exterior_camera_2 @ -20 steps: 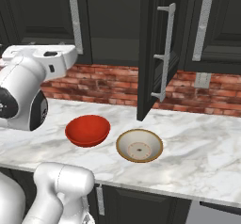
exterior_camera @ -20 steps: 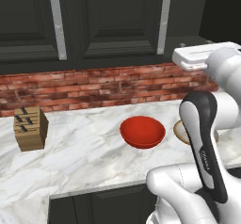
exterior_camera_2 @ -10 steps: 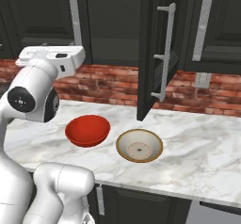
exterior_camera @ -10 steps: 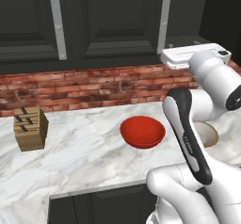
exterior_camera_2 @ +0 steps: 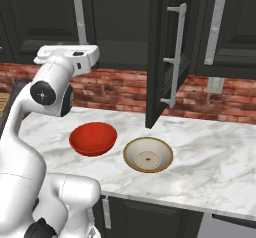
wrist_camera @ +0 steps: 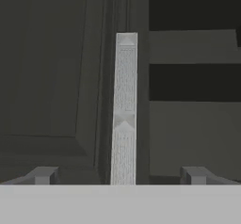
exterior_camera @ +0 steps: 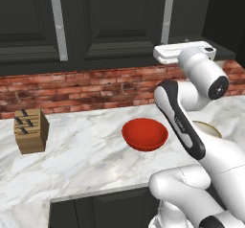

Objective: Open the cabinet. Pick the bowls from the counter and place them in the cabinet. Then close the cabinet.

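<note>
Cabinet [exterior_camera_2: 165, 57]: black, right door ajar

a kitchen: black wall cabinets [exterior_camera_2: 120, 22], red brick backsplash [exterior_camera: 86, 88], marble counter [exterior_camera_2: 210, 157], a knife block [exterior_camera: 30, 130]

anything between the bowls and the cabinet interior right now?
Partly. The cabinet's right door is swung open, showing the dark shelf inside. The left door is shut, its silver handle centred between the open gripper fingers. The red bowl and tan-rimmed bowl sit on the counter.
</note>
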